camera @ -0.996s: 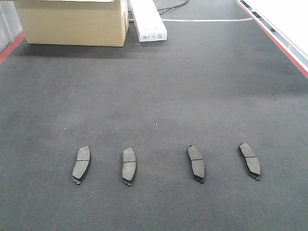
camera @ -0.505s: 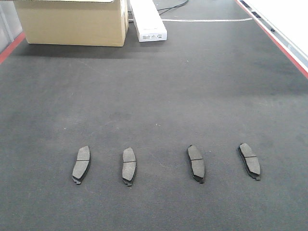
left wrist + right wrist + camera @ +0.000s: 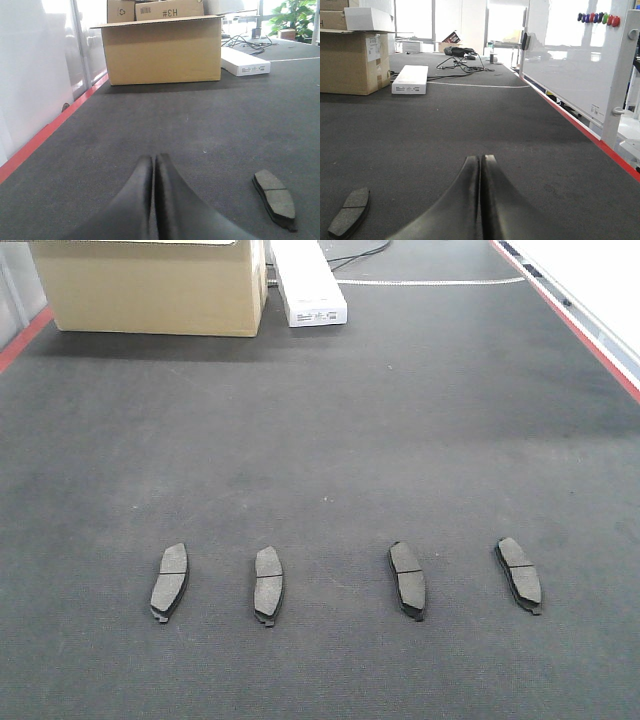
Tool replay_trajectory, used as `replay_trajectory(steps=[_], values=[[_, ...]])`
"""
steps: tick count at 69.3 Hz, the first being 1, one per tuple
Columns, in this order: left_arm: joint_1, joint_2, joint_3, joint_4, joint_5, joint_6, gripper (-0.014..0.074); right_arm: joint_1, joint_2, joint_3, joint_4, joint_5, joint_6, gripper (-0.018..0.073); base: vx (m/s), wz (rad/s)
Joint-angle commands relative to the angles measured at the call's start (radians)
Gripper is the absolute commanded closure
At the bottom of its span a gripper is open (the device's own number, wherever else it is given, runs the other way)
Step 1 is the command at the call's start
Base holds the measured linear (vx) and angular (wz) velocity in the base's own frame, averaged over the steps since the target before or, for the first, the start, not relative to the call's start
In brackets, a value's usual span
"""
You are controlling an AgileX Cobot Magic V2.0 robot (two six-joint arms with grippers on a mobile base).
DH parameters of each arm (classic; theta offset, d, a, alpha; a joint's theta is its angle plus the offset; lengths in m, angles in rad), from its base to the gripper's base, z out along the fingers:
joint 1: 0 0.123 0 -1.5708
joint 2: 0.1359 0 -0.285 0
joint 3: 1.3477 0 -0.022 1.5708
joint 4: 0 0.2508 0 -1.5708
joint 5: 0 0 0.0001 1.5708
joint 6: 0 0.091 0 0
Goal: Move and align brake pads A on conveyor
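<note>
Exterior front-facing view: four brake pads A (image 3: 269,585) sit roughly rowed on the conveyor (image 3: 330,450), slight skews seemingly remaining, while left gripper (image 3: 153,161) and right gripper (image 3: 480,161) rest closed, empty.

- The left gripper (image 3: 153,162) shows only in its own wrist view, rising from the bottom edge toward 12 o'clock.
- Its two black fingers (image 3: 140,185) are pressed together along their length, with only a thin seam between them and nothing held.
- The right gripper (image 3: 480,162) shows likewise in its wrist view, pointing to 12 o'clock.
- Its black fingers (image 3: 495,190) also meet tip to tip, closed and holding nothing.
- Neither arm appears in the front-facing view.
</note>
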Motion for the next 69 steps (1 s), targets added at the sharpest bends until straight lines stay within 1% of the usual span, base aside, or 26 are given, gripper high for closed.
replay_trajectory(steps=[1, 69], values=[[-0.002, -0.015, 0.017, -0.002, -0.068, -0.004, 0.0603, -0.007, -0.012, 0.013, 0.000, -0.086, -0.004, 0.0571, 0.00, 0.00], [-0.002, -0.015, 0.017, -0.002, -0.068, -0.004, 0.0603, -0.007, -0.012, 0.013, 0.000, -0.084, -0.004, 0.0571, 0.00, 0.00]])
